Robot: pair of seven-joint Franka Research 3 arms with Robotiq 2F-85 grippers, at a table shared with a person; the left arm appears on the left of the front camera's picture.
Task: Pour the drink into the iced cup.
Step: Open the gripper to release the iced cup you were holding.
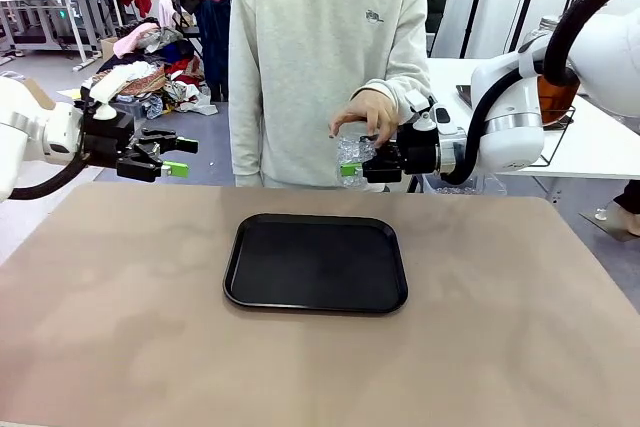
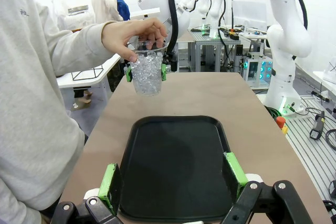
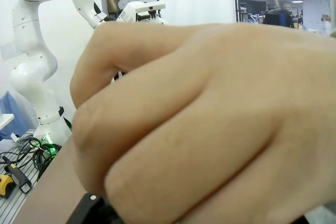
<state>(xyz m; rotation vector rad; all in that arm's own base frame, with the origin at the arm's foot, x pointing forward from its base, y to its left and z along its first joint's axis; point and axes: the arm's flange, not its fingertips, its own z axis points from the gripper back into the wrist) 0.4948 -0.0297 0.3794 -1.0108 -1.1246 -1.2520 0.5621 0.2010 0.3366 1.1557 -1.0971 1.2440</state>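
Above the counter's [image 1: 500, 347] far edge, our right claw [image 1: 352, 169] grips the iced cup [image 2: 147, 72], with the person's hand [image 1: 365, 113] on its rim. Our left claw [image 2: 173, 179] hangs open at the left edge, facing the tray [image 1: 316, 263].

A tray [image 1: 316, 263] lies at the middle of the surface [image 1: 500, 347]. Above the far edge, an iced cup [image 1: 352, 159] sits between the right gripper's [image 1: 352, 171] jaws, the person's hand [image 1: 364, 112] on its rim.
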